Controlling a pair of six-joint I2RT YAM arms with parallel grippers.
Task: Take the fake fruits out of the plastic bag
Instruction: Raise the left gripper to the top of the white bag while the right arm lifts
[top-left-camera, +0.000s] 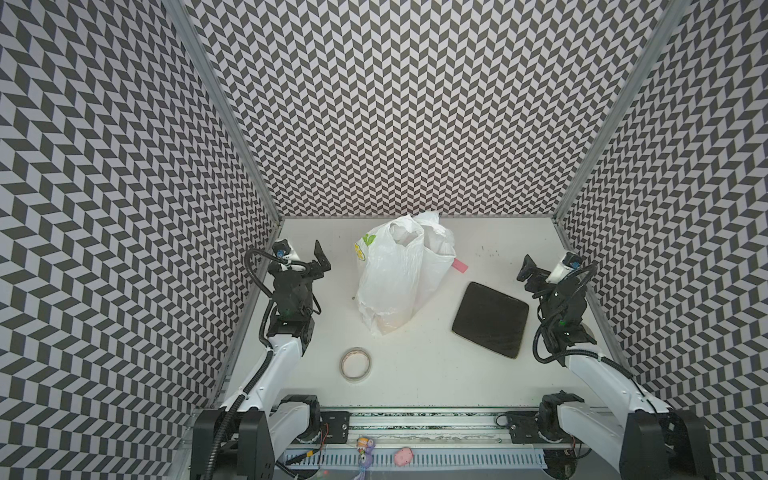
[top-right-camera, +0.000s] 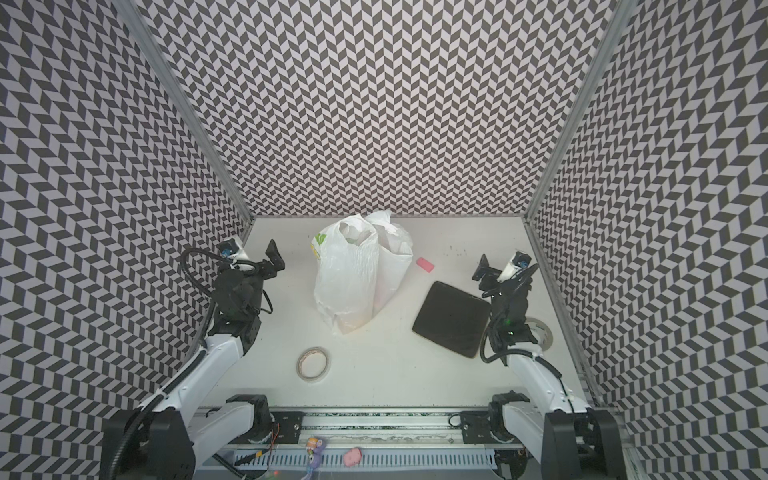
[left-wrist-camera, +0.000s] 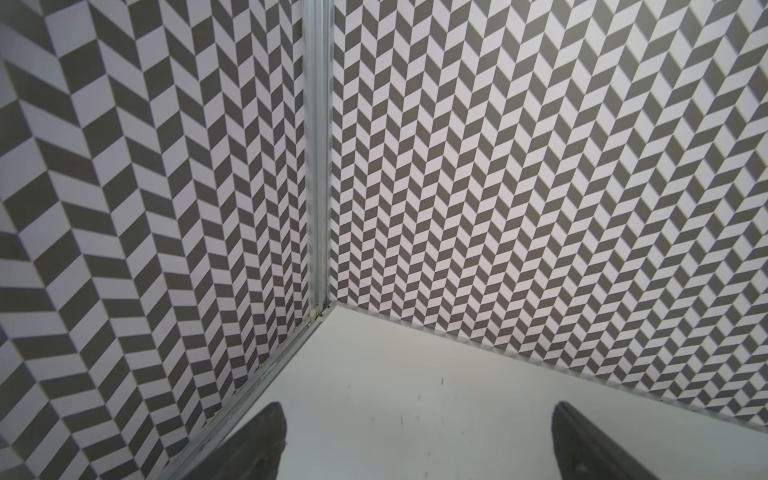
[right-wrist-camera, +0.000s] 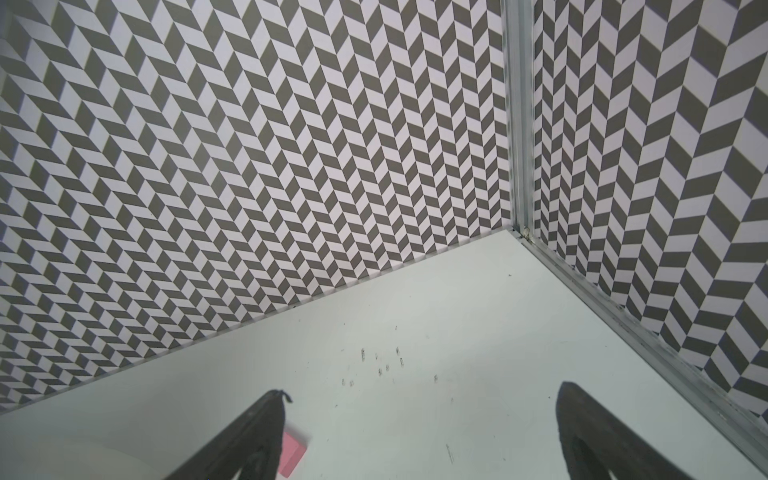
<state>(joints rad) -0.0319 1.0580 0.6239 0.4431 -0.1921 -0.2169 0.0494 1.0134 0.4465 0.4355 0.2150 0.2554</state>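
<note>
At the rear middle of the worktop (top-left-camera: 415, 374) the plastic bag (top-left-camera: 392, 278) is seen in both top views, standing upright with its handles at the top. The fake fruits are not visible and are presumably hidden inside. No step is judged begun: the left pincer (top-left-camera: 322, 258) and right pincer (top-left-camera: 525, 269) are held wide open and empty, well apart from the bag on either side. A handle or rim must next be pinned by one arm while the mouth is entered by the other. A pink block (top-left-camera: 459, 266) is found just beside the bag, a dark square tray (top-left-camera: 490, 319) near it, and a tape roll (top-left-camera: 356, 363) nearer the front. The mouth is blocked by none of them, though the thin film may be dragged.
</note>
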